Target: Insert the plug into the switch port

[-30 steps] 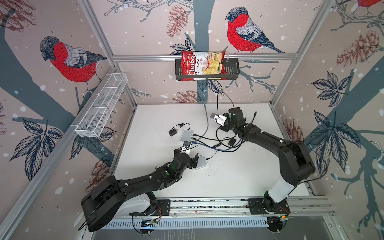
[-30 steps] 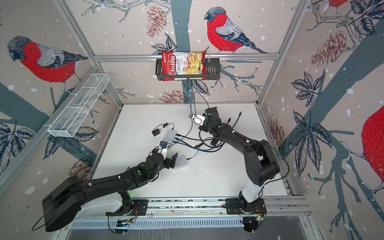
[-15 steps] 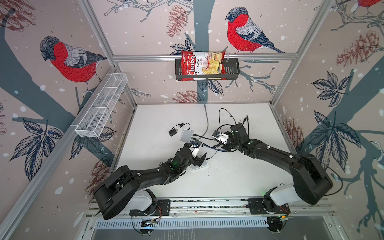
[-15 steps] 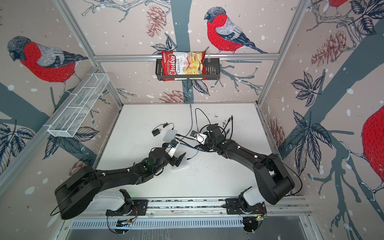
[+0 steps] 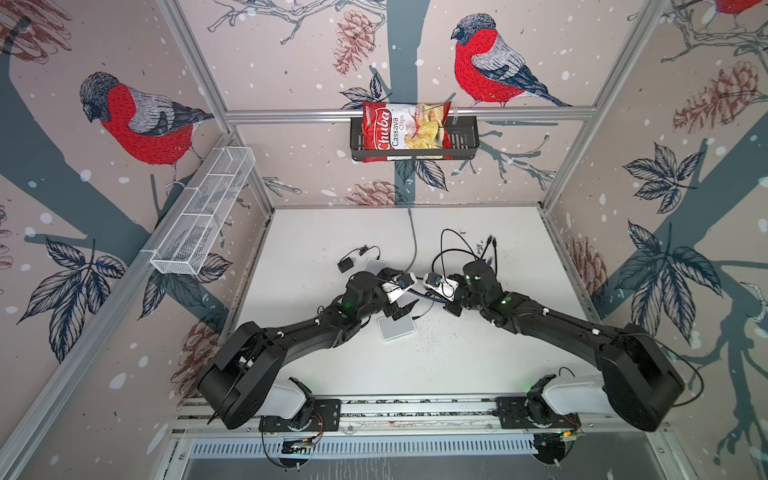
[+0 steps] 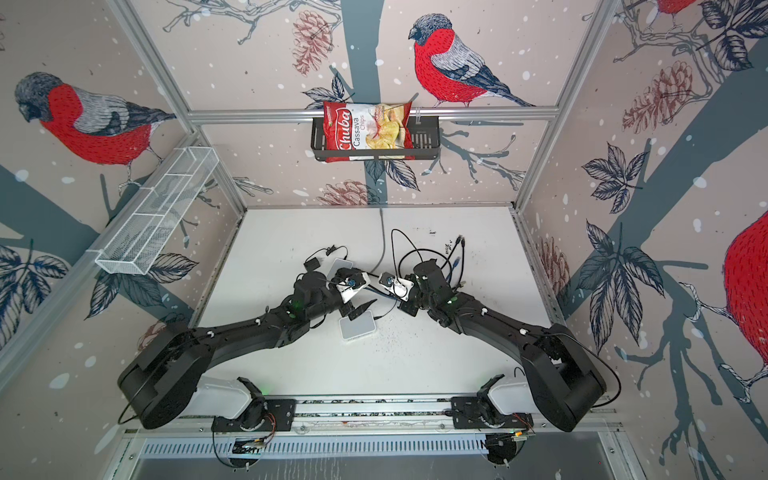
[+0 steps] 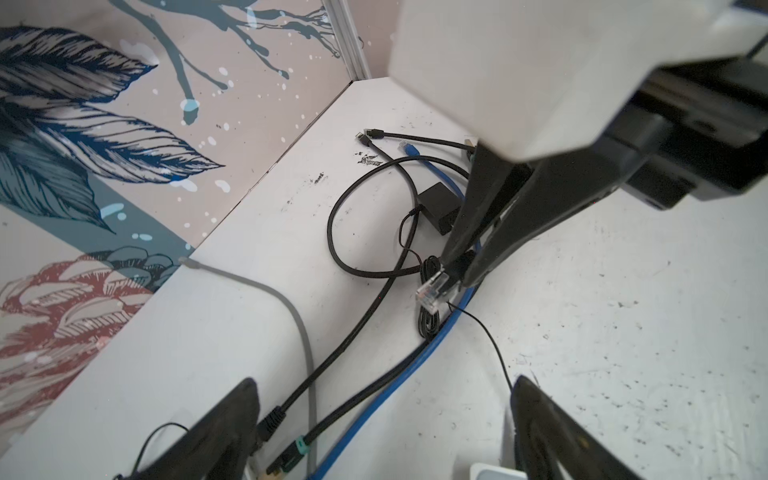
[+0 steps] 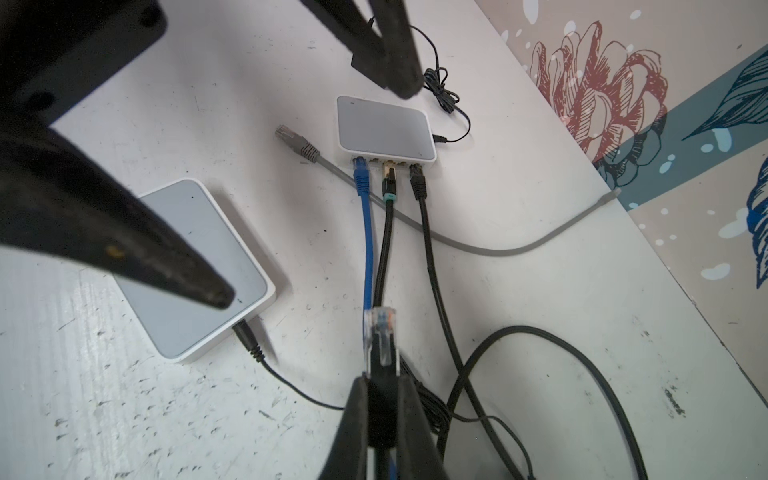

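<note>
The clear RJ45 plug is pinched by its black boot in the closed right gripper. It is held well above the white table, near the middle and short of the two network switches. The table top is scuffed and flecked with black marks. Aluminium posts and walls papered with bullfinches, pine cones and leaves enclose it.

The plug's long axis runs straight out from the fingertips, contact end leading, towards the port row of the far switch. In the left wrist view it tilts nose-down towards the table.

Three leads sit in that port row: a blue cable, a teal-banded black cable and a plain black cable. The first two lie directly along the plug's line. A grey cable crosses under them, and its loose connector lies just beside the far switch. The near switch lies off to one side.

The left gripper hangs over the near switch, jaws spread wide and holding nothing. Its fingers stand either side of the path to the ports.

Farther off are a black power adapter, a wire mesh shelf and a chips bag in a black wall basket.
</note>
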`<state>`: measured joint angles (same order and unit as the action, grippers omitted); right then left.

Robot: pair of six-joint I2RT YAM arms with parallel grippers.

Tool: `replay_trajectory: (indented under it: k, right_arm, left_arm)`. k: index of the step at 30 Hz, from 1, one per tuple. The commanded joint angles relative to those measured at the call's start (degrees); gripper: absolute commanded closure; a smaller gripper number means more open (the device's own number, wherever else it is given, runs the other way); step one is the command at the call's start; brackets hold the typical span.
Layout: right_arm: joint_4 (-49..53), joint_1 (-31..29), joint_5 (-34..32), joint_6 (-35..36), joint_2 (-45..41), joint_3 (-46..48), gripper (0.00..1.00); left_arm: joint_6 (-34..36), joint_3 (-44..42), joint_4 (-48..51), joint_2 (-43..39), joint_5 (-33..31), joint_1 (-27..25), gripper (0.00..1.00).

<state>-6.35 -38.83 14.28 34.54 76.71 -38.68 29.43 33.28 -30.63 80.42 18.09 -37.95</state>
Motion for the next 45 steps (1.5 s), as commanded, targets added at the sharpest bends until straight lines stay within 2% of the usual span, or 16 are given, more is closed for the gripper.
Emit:
replay_trajectory:
  k: [1,6,10,12,14,23,29,34,39,41,45]
  right_arm:
    - [-2.5,-0.6,0.5,-0.3,-0.8,0.8,0.98]
    - [-3.3,-1.2,0.9,0.5,-1.1,1.4,0.98]
    - [-3.5,-1.3,1.5,1.0,-1.4,1.5,0.98]
    - [-3.4,-1.5,1.5,1.2,-1.5,1.5,0.98]
    - [-3.2,-1.6,1.8,1.5,-1.6,1.5,0.98]
    - [-3.1,-2.4,2.2,1.5,-1.2,1.4,0.98]
    - [-3.0,-2.7,2.1,1.5,-1.0,1.2,0.97]
    - [-3.0,-3.0,1.6,1.6,-1.1,1.2,0.97]
    - [-3.1,-3.3,1.4,1.7,-1.2,1.3,0.97]
    - [-3.0,-3.4,1.2,1.7,-1.1,1.2,0.97]
    - [-3.0,-3.4,1.2,1.8,-1.2,1.3,0.97]
  left_arm:
    - [9.9,0.6,5.2,1.0,7.0,0.6,0.08]
    - [13.0,2.0,6.7,3.7,14.4,1.1,0.12]
    - [11.2,0.9,1.3,4.7,17.7,1.9,0.15]
    - [9.7,0.6,-1.6,5.2,19.3,2.3,0.25]
    - [9.0,0.9,-2.8,6.0,19.4,2.5,0.32]
    - [7.7,2.9,-6.4,8.6,22.4,4.4,0.35]
    - [7.2,5.2,-5.0,11.1,26.5,5.0,0.45]
    - [5.6,5.1,-7.5,12.5,29.9,5.1,0.47]
    - [5.1,5.2,-7.7,13.1,30.9,5.1,0.52]
    - [5.2,5.5,-7.4,13.3,31.3,5.1,0.57]
    - [5.6,6.2,-6.8,13.8,30.7,5.1,0.62]
